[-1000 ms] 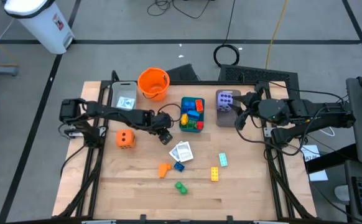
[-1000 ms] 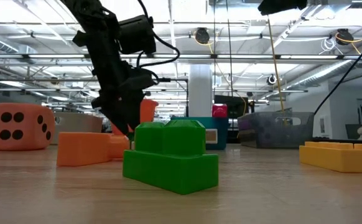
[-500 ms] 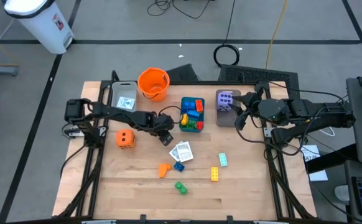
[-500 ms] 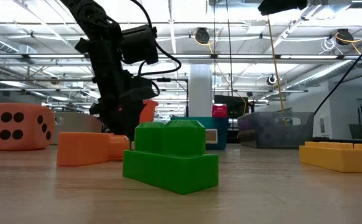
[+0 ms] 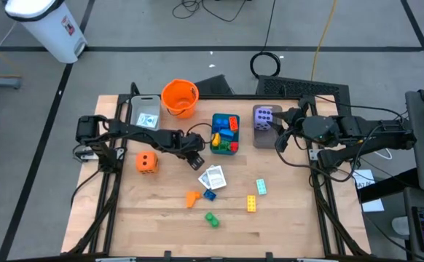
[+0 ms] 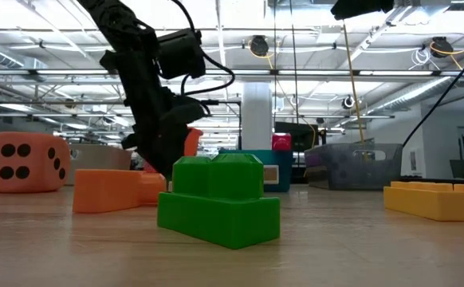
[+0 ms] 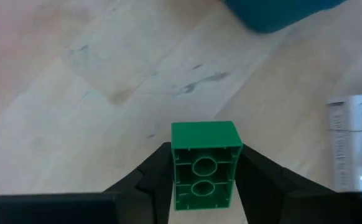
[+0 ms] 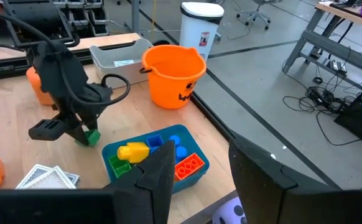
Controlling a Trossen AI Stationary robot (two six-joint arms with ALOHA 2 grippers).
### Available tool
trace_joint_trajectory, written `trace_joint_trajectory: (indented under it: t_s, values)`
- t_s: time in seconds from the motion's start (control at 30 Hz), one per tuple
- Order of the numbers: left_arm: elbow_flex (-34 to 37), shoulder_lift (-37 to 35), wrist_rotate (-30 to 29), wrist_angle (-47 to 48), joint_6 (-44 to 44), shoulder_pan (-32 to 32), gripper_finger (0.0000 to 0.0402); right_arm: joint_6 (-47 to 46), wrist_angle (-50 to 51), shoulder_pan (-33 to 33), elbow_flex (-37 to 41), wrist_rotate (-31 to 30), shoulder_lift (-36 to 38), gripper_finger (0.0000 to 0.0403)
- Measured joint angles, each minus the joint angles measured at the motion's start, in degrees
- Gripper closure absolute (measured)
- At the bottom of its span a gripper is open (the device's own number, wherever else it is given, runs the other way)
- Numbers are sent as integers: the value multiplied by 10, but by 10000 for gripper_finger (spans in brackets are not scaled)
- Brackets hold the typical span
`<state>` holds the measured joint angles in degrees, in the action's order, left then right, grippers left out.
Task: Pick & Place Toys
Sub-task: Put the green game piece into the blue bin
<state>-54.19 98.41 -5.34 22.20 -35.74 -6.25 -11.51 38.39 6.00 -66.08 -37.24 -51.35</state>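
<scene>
My left gripper (image 5: 196, 161) reaches down to the table between the orange die (image 5: 146, 162) and the teal tray (image 5: 225, 148), shut on a small green brick (image 7: 204, 163). The right wrist view also shows that green brick (image 8: 92, 137). My right gripper (image 8: 199, 177) hovers high at the table's far right near the purple die (image 5: 264, 116), open with nothing between its fingers. White cards (image 5: 213, 177) lie flat at mid-table. Loose blue (image 5: 209, 194), orange (image 5: 191, 198), green (image 5: 211, 218), yellow (image 5: 250, 203) and pale green (image 5: 261, 188) bricks lie nearer the front. My left gripper pinches the green brick by its two opposite side walls (image 7: 176, 180) between the two fingers. The fingers slant down from the table's left. The brick's hollow underside (image 7: 201, 177) faces up along the fingers. The brick is down at the tabletop; I cannot tell whether it is clear of the wood.
An orange bucket (image 5: 180, 97) and a grey tray (image 5: 135, 110) holding a card stand at the far left. The teal tray holds several bricks. The purple die sits in a grey tray (image 5: 263, 138). Bare wood lies along the table's near edge.
</scene>
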Motion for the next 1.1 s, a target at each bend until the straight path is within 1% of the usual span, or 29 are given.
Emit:
trace_joint_trajectory:
  t_s: [0.07, 0.13, 0.27, 0.47, 0.63, 0.73, 0.8, 0.93, 1.1]
  values:
    - [-3, 0, 12, -9, 4, -2, 256, 0, 0, 0, 0, 0, 0, 259]
    - [-13, -3, 19, -5, 17, -5, 247, 0, 0, 0, 0, 0, 0, 259]
    - [-55, -26, 24, 23, 62, -14, 238, 1, 0, 0, 0, 0, 0, 259]
    - [-160, -66, 24, 97, 165, -32, 254, 2, 0, 0, 0, 0, 0, 259]
    - [-256, -74, 24, 102, 212, -51, 243, 2, -3, 0, 0, 0, -1, 259]
    - [-297, -60, 24, 99, 237, -64, 240, 2, -7, 0, 0, 0, -5, 259]
    - [-309, -43, 26, 100, 241, -74, 244, 2, -9, 0, 0, 0, -9, 259]
    - [-313, -5, 63, 104, 238, -91, 251, 2, -9, 0, 0, 0, -16, 259]
    - [-314, 51, 107, 87, 249, -94, 241, 2, -8, 0, 0, 0, -25, 259]
